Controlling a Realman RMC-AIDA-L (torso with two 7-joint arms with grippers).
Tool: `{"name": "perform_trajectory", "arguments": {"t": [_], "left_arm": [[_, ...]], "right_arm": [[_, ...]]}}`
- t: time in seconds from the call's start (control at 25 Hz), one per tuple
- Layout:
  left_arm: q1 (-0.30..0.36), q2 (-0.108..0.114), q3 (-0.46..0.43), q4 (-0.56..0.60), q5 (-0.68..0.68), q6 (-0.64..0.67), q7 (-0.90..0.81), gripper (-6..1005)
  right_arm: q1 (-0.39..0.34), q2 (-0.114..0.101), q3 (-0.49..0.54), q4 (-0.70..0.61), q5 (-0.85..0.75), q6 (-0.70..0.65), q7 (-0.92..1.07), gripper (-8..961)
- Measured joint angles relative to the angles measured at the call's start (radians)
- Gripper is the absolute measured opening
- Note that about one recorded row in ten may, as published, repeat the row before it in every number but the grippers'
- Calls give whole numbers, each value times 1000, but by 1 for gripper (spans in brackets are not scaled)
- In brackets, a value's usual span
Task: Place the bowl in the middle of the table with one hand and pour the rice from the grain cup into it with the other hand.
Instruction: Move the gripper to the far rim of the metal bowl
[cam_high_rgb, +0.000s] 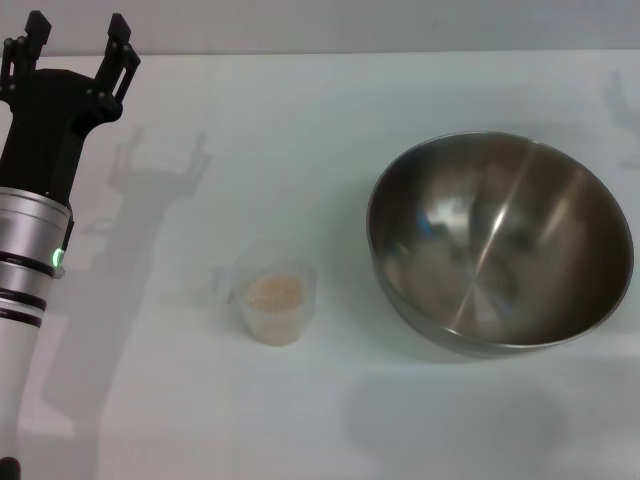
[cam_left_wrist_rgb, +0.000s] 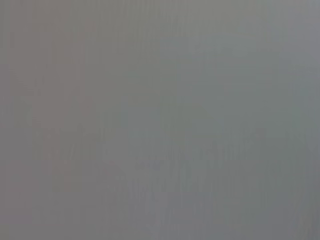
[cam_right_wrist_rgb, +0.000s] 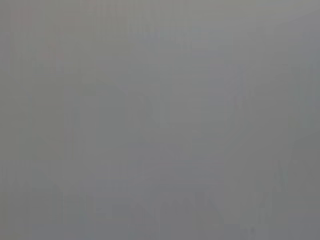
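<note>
From the head view I find the left gripper (cam_high_rgb: 78, 40) raised over the far left corner of the table (cam_high_rgb: 300, 120), its two black fingers (cam_high_rgb: 120, 45) spread apart with nothing between them. It touches neither vessel. The arm behind it runs down the left edge of the view, black at the wrist, then silver and white, with a small green light (cam_high_rgb: 57, 258) on its side.

The grain cup (cam_high_rgb: 274, 301) stands upright on the table, left of centre and toward the near side, well apart from the left gripper. It holds a low heap of rice (cam_high_rgb: 274, 291), pale beige, seen through the open top. A small tab juts from the cup's left side.

The bowl (cam_high_rgb: 500, 240), stainless steel and much wider than the cup, sits on the right part of the table, near the cup but not touching it. Its inside is shiny and holds no grain that I can see.

I see no right gripper in the head view. Both wrist views show only a flat grey field, so I cannot tell its state.
</note>
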Motion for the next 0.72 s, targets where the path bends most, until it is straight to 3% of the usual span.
{"name": "perform_trajectory", "arguments": {"t": [0.72], "left_arm": [[-1, 0, 0, 4, 0, 1, 0, 837]], "right_arm": [[7, 0, -18, -11, -5, -23, -4, 776]]}}
